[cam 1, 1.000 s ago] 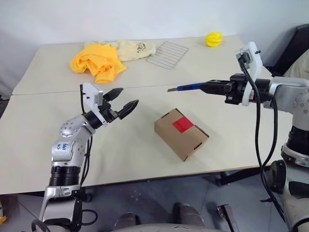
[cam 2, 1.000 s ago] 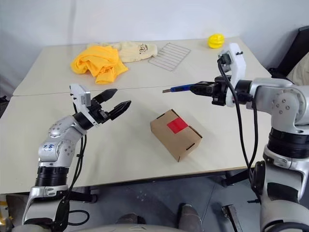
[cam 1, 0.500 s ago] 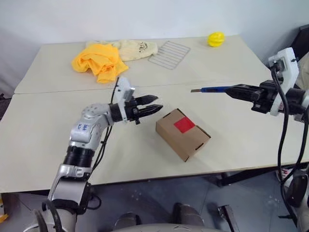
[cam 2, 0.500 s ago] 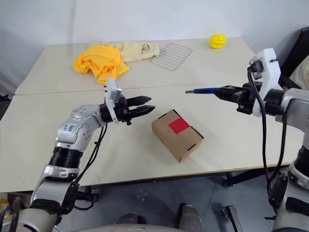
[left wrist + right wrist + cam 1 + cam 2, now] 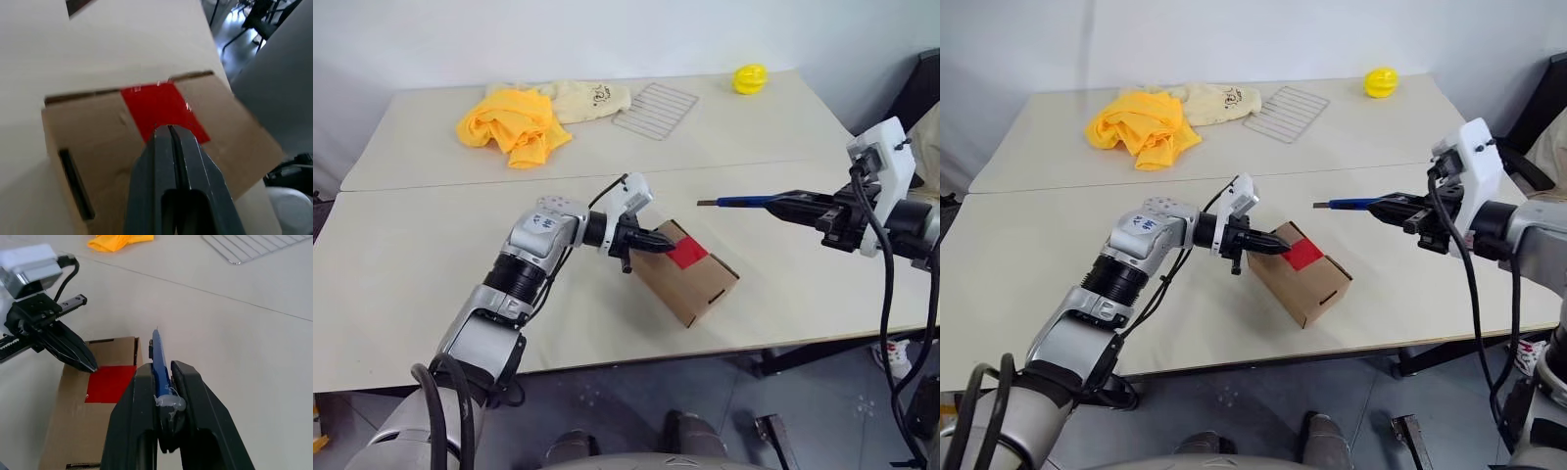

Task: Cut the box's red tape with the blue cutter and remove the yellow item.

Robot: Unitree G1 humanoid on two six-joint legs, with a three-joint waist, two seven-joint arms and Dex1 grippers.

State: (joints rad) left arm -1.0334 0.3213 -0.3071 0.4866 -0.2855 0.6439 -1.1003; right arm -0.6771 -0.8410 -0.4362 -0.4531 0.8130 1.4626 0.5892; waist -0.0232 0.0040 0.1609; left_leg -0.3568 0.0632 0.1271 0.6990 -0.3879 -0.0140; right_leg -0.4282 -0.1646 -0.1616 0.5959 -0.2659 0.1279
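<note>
The brown cardboard box (image 5: 700, 282) lies on the near table, its lid up, with the red tape (image 5: 689, 256) across the lid seam. My left gripper (image 5: 666, 246) is shut with nothing in it. Its tips press on the lid at the tape's left edge, and the left wrist view shows them over the red tape (image 5: 156, 105). Right of the box and above the table, my right gripper (image 5: 795, 202) is shut on the blue cutter (image 5: 744, 202). The cutter's tip points left toward the box, a short way from it. The yellow item is in view.
On the far table lie a yellow cloth (image 5: 514, 122), a cream cloth (image 5: 594, 98), a wire rack (image 5: 654, 108) and a bright lemon-yellow round object (image 5: 748, 78). A seam runs between the two tables. The box sits close to the near table's front edge.
My left gripper closed and swung right and down from open air onto the box lid. My right gripper drew back to the right with the cutter still in it.
</note>
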